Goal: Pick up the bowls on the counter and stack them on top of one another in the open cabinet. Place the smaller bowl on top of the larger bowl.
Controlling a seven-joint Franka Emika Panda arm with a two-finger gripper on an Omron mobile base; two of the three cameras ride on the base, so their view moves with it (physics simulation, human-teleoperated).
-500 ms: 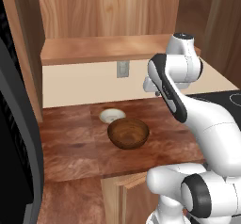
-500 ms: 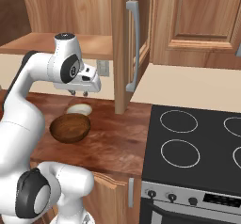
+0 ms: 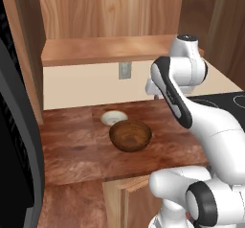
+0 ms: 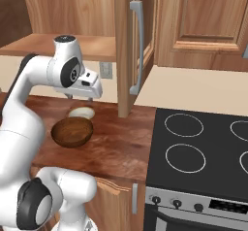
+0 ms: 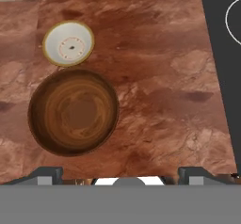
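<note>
The larger bowl (image 3: 130, 135) (image 4: 72, 131) (image 5: 73, 112), dark brown wood, sits upright on the reddish counter (image 3: 72, 150) (image 4: 116, 142) (image 5: 160, 77). The smaller bowl (image 3: 114, 118) (image 4: 81, 112) (image 5: 68, 43), cream-white, rests just behind it, close to its rim. My gripper (image 4: 81, 98) (image 3: 152, 92) (image 5: 121, 173) hangs above the counter, over the near right side of the bowls, pointing down. It is open and empty, its tips spread wide in the hand view. The open cabinet's shelf (image 3: 105, 50) (image 4: 34, 45) lies above and behind the bowls.
The cabinet door (image 4: 131, 45) stands open to the right of the shelf, its handle facing outward. A black stovetop (image 4: 203, 147) (image 5: 226, 53) borders the counter on the right. A wall outlet (image 3: 124, 70) sits under the shelf. A dark tall unit (image 3: 14, 150) bounds the left.
The hand has dipped slightly toward the counter. Both bowls stay where they were.
</note>
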